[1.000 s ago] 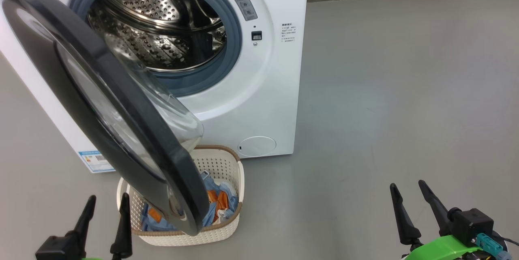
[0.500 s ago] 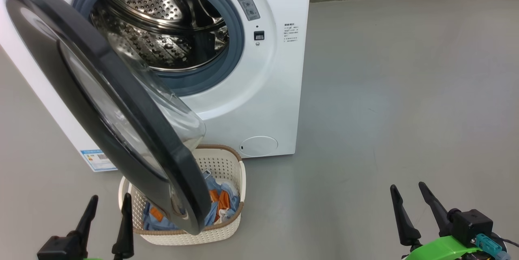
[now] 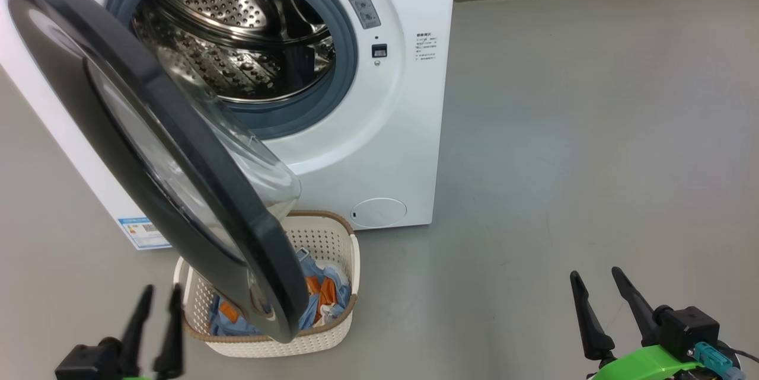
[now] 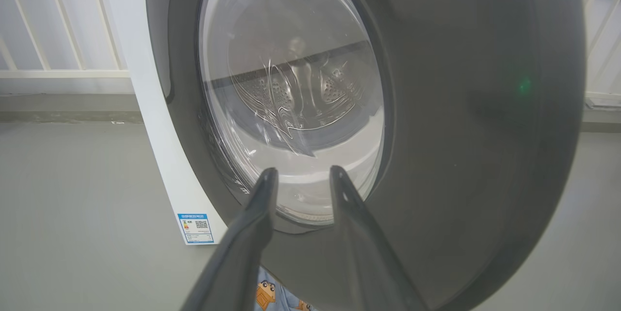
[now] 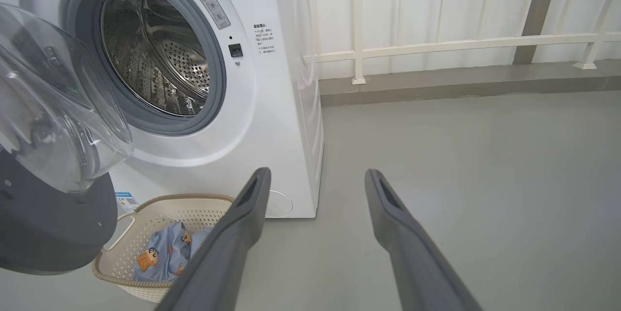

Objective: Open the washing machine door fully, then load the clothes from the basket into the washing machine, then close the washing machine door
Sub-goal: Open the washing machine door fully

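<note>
Smooth grey floor (image 3: 563, 131). The washing machine door (image 3: 261, 261), glossy black rim around bulging clear glass, stands ajar, seemingly not fully open, over the perforated cream basket (image 3: 332, 238) of soft blue bear-print clothes (image 3: 323, 294) before the white washing machine (image 3: 379, 149). The dimpled steel drum (image 3: 237, 42) looks empty. The left gripper (image 3: 161, 289) and right gripper (image 3: 595, 273) are parted, holding nothing.

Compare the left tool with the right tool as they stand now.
The left tool has its fingers closer together; the right tool spreads them wider. The left tool sits beside the basket, by the washing machine door; the right tool stands over the grey floor, apart from both. Both have two long dark fingers, open, holding nothing.
</note>
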